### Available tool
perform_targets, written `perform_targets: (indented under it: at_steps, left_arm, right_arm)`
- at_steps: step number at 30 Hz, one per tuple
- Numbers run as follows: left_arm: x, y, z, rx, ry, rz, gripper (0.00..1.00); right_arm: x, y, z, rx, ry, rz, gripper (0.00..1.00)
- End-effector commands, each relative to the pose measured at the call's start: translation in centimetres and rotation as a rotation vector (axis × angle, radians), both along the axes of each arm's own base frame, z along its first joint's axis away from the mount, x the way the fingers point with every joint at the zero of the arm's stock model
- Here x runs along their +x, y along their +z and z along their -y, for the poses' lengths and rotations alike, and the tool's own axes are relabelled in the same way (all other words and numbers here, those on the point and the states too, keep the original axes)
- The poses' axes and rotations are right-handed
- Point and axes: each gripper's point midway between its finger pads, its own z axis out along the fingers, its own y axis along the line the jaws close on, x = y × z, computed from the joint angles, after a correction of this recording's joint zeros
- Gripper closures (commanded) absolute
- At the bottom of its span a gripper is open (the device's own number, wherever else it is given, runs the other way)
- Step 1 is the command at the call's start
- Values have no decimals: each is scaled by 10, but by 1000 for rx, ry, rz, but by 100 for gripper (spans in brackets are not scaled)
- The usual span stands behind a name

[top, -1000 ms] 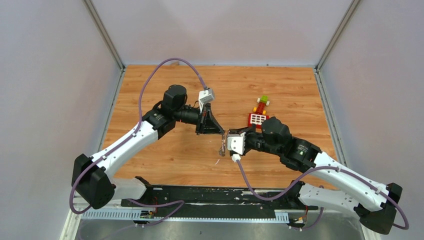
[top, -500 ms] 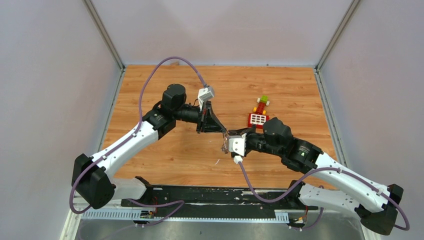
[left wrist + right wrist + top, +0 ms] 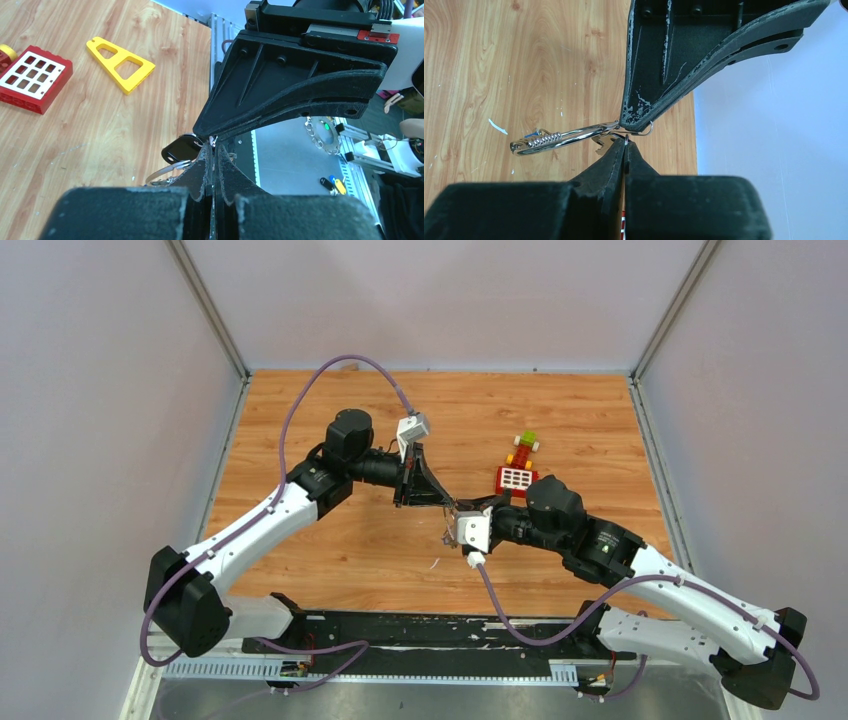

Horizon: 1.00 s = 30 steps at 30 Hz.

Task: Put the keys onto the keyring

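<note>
Both grippers meet tip to tip above the middle of the table. My left gripper (image 3: 447, 502) is shut; the key's black head (image 3: 179, 148) sticks out left of its fingertips (image 3: 214, 147). My right gripper (image 3: 456, 517) is shut on the thin wire of the keyring (image 3: 625, 140). A silver spring clip (image 3: 559, 137), a sliver of blue tag and a small toothed key blade (image 3: 604, 145) hang from the ring to the left. A silver loop of the ring (image 3: 165, 173) shows beside my left fingers. Where the key meets the ring is hidden between the tips.
A red window block (image 3: 516, 478) with a green-and-yellow piece (image 3: 526, 443) lies just behind my right arm. A yellow triangular toy frame (image 3: 120, 58) lies by the red block (image 3: 32, 77). A black rail (image 3: 420, 630) runs along the table's near edge.
My right gripper has barely moved with the keyring, staying at my left gripper's tip. The hanging bundle has stayed about where it was. My left arm has barely moved.
</note>
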Motion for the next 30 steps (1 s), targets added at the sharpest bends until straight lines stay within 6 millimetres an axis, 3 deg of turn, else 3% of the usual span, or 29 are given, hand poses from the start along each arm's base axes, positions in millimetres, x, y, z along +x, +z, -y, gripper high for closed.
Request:
perform_targets:
  at_steps: [1,30]
  left_arm:
    - [-3,9,3,-31,-20,26,100]
    - [1,1,7,-8,-8,19,100]
  right_arm:
    - [0,15,-6,53,5,19,100]
    - [-3,24,-8,75,15,10,100]
